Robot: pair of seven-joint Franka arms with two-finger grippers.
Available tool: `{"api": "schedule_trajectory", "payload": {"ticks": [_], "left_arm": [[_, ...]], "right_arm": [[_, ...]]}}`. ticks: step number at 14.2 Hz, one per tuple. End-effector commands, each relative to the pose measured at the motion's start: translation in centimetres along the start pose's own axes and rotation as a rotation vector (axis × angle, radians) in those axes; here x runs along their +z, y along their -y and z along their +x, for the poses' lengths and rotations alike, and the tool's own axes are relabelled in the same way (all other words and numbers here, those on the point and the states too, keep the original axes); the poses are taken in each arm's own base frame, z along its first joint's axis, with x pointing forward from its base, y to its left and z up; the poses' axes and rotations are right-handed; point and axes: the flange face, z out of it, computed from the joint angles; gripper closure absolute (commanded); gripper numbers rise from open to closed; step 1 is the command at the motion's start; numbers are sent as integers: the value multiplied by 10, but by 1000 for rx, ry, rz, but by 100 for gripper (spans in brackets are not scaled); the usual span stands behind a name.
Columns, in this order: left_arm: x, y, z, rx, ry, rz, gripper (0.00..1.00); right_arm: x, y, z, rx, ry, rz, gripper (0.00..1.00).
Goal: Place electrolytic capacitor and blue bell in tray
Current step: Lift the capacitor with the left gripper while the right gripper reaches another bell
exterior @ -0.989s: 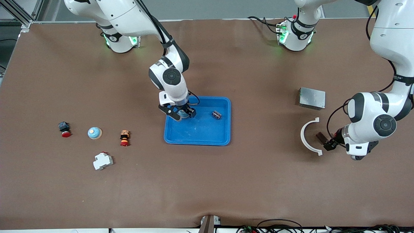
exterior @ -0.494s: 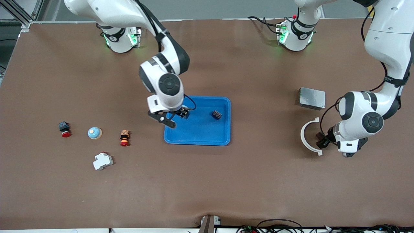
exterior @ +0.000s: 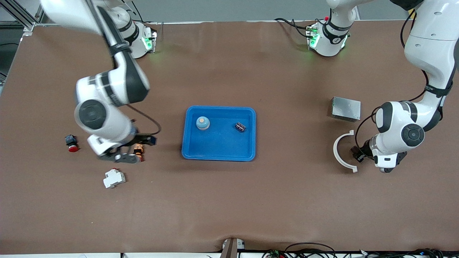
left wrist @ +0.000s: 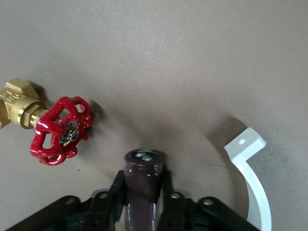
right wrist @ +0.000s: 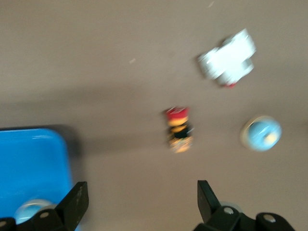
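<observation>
High front camera faces both bases; wrist cameras look down close, the right one showing the tray (exterior: 218,152) corner.

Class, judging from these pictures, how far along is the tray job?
Done: a blue bell and a small dark capacitor lie in the tray. In hand: the left gripper is shut on a brown cylinder beside the white arc; the right gripper, open, hangs over the red-and-orange figurine. Left: the small items still on the table.

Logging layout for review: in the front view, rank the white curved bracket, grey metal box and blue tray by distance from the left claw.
1. White curved bracket, right beside the left claw.
2. Grey metal box, farther from the camera.
3. Blue tray, mid-table, toward the right arm's end.
</observation>
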Motion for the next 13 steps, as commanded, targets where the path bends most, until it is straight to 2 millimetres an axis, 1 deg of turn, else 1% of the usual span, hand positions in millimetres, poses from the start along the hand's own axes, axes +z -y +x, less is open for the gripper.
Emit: {"api": "schedule_trajectory", "payload": {"ticks": [1, 2, 3, 4, 5, 6, 8, 10, 11, 13], "left_arm": [[-30, -1, -3, 15, -23, 8, 100], [-43, -3, -4, 20, -26, 16, 100], [-57, -11, -10, 27, -34, 10, 100], [-73, -20, -15, 43, -47, -2, 100], [-81, -28, -23, 53, -39, 2, 100], [-94, -45, -33, 64, -31, -7, 100], [-110, -71, -53, 60, -25, -27, 100], [-121, -104, -87, 92, -14, -62, 100], [-128, -118, -98, 62, -14, -82, 100], [-140, -148, -129, 26, -8, -116, 100]], "right_arm": [[14, -60, 15, -124, -34, 13, 0], [24, -87, 19, -151, -44, 18, 0], [33, -113, 22, -183, -59, 22, 0], [47, -137, 22, -205, -64, 34, 0], [61, -155, 19, -225, -76, 36, 0], [80, -163, 13, -235, -80, 36, 0], [112, -176, -3, -239, -124, 33, 0], [142, -195, -16, -243, -161, 29, 0], [156, -200, -24, -239, -170, 28, 0], [178, -201, -40, -232, -191, 27, 0]]}}
